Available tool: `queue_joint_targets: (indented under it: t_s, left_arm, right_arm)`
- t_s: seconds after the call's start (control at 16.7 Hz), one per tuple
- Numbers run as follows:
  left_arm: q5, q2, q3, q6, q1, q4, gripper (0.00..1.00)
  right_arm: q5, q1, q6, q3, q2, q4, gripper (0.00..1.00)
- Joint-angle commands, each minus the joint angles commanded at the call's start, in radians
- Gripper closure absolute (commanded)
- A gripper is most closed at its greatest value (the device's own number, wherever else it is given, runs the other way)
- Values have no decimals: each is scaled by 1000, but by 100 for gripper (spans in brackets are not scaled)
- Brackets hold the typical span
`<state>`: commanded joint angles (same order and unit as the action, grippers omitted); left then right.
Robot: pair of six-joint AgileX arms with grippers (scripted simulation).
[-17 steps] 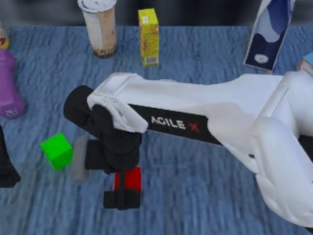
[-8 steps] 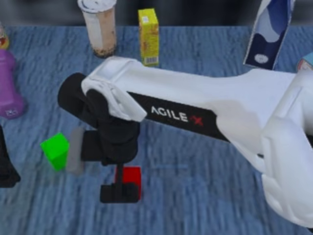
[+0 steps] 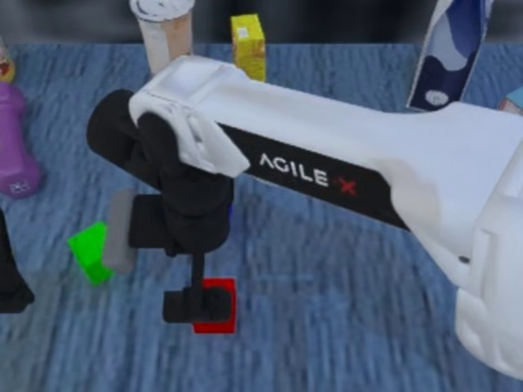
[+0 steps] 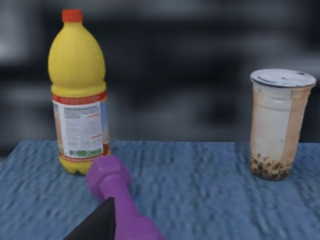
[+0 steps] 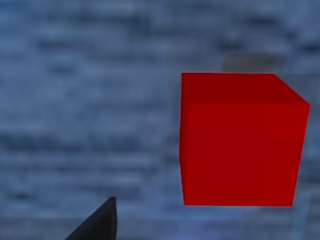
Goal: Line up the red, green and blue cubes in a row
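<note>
1. Over the middle of the blue cloth table (image 3: pixel 343 327), my right arm reaches across from the top view's right, its right gripper (image 3: pixel 198 305) hanging above the red cube (image 3: pixel 221 314).
2. Nothing is held in the right gripper. The red cube sits free on the cloth, beside a dark fingertip (image 5: pixel 97 222) in the right wrist view. How wide the fingers stand I cannot tell.
3. Left of the red cube lies the green cube (image 3: pixel 90 249), partly hidden behind the arm's grey part.
4. A sliver of blue (image 3: pixel 231 211) peeks out under the arm's wrist; whether it is the blue cube I cannot tell.
5. My left arm sits parked at the table's left edge, the left gripper (image 3: pixel 10 282) beside a purple dumbbell (image 4: pixel 122 200); its fingers' state I cannot tell.
6. Along the far edge stand a yellow bottle (image 4: pixel 77 90), a milk-tea cup (image 4: pixel 277 125) and a yellow carton (image 3: pixel 248 45).
</note>
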<state>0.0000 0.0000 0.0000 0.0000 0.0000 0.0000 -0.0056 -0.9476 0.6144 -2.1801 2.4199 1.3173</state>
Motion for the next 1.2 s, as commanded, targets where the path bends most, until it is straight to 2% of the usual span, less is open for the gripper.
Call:
queue_joint_targets:
  t_s: [0.24,0.54,0.9,1.2]
  left_arm:
    - [2,49,44,24,-9,-32,0]
    - [3,296,241,129,-39,-174,0]
    - [1,837,580,317,-87,-434,0]
    - [1,1288,869,481,-133,-666,0]
  right_arm:
    - [-6,26,-13,49,-58,-41,0]
    - [-28,156,-86,295,-355,-227,0]
    - [-54,420,-255,839,-1008,-571,0]
    - [-53,642,-407,1381,-1597,-861,0]
